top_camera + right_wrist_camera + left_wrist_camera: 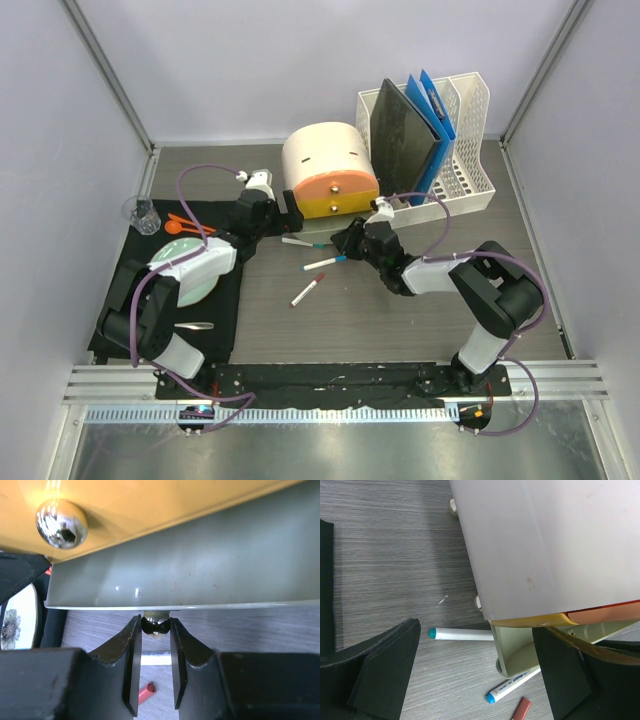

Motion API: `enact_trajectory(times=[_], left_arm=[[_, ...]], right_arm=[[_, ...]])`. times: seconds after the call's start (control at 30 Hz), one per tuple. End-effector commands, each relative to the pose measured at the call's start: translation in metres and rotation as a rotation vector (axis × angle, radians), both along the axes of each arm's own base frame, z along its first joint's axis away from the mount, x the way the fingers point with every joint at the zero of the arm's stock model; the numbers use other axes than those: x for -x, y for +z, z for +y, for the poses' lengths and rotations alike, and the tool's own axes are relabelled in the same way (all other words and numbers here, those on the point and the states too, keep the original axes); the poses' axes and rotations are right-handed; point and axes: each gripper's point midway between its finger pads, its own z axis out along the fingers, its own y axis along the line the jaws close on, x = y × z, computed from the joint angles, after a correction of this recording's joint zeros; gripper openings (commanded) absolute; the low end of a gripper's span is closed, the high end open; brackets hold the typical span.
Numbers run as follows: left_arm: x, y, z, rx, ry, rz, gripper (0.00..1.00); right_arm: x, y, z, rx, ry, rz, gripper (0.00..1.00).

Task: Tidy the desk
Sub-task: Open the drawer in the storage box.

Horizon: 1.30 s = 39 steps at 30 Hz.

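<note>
On the dark wood-grain desk point(400, 320) stands a cream drawer unit point(322, 160) with orange and yellow fronts. My right gripper point(350, 238) is at its base, shut on the round metal knob point(155, 625) of the grey-green bottom drawer point(200, 565), which stands pulled out a little point(520, 650). My left gripper point(288, 213) hangs open by the unit's left front corner, with nothing between its fingers point(385, 670). Three markers lie on the desk in front: teal-capped point(300, 242), blue-capped point(325, 262) and red-capped point(307, 289).
A black mat point(225, 310) on the left carries a plate point(185, 270), a metal spoon point(193, 325), an orange spoon point(185, 225) and a glass cup point(141, 214). A white file rack point(465, 150) with folders stands at the back right.
</note>
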Motion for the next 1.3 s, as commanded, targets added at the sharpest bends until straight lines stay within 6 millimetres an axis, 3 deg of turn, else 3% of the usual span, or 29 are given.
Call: enact_trajectory(times=[0.0, 0.93, 1.1, 1.27], left_arm=[[-0.010, 0.020, -0.002, 0.030, 0.014, -0.057, 1.00], [-0.007, 0.015, -0.006, 0.029, -0.017, -0.038, 1.00], [-0.003, 0.015, -0.006, 0.031, -0.027, -0.033, 1.00], [0.003, 0.025, -0.002, 0.028, -0.027, -0.049, 1.00]], right_arm=[[0.025, -0.006, 0.004, 0.015, 0.059, 0.055, 0.20], [0.043, -0.003, 0.003, 0.058, 0.058, 0.056, 0.20], [0.042, 0.004, 0.003, 0.057, 0.056, 0.043, 0.37], [0.040, 0.025, 0.001, 0.061, 0.059, -0.002, 0.53]])
